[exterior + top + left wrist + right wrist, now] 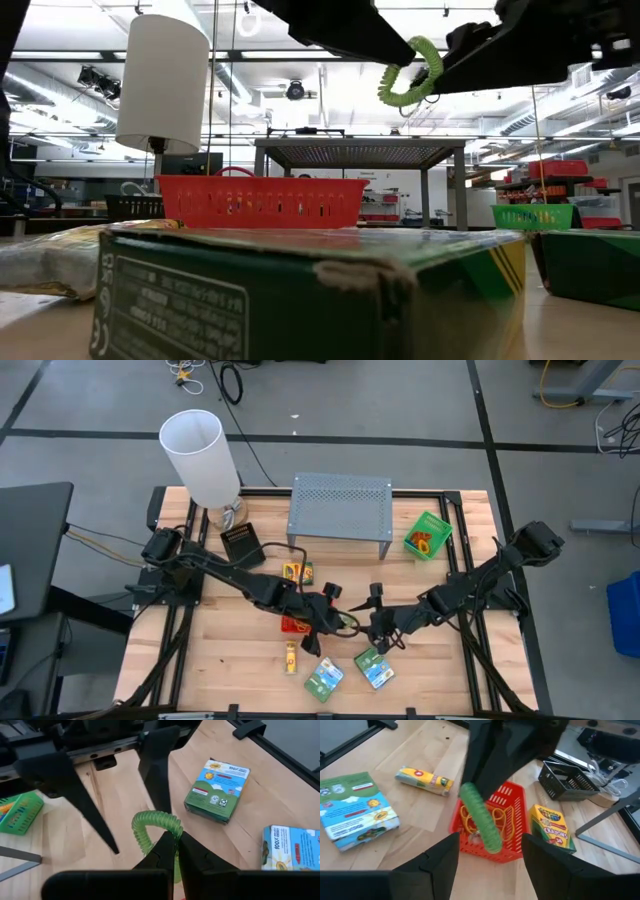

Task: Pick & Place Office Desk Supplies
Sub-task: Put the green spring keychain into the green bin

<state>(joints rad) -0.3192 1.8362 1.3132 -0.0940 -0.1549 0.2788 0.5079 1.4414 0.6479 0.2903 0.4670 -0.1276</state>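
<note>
Left to right across the surface [220, 660], as I read it from the overhead camera. The white lampshade [200, 455] stands at the far left corner, with the black box [241, 544] just beside its base. The left arm reaches in toward the middle; I see the left gripper [172, 847] closed on 1 green coiled band [152, 827], held in the air above the surface. Directly below and beside it sits the red mesh tray [492, 825], which already holds loose orange and yellow rubber bands [485, 822]. The crayon box [551, 826] lies next to that tray, a small yellow packet [291, 657] lies near the front, and 2 green-blue packets [324, 678] rest close together at the front edge. The grey perforated stand [340, 503] occupies the far middle. The right gripper [490, 852] faces the left one across the coil, its fingers spread wide on either side of the coil with nothing held. The green mesh tray [428, 534] sits at the far right.

Step in hand, as I judge it: handing over the coiled band above the red tray. The next move calls for closing the right gripper on the coil and then releasing it from the left.
</note>
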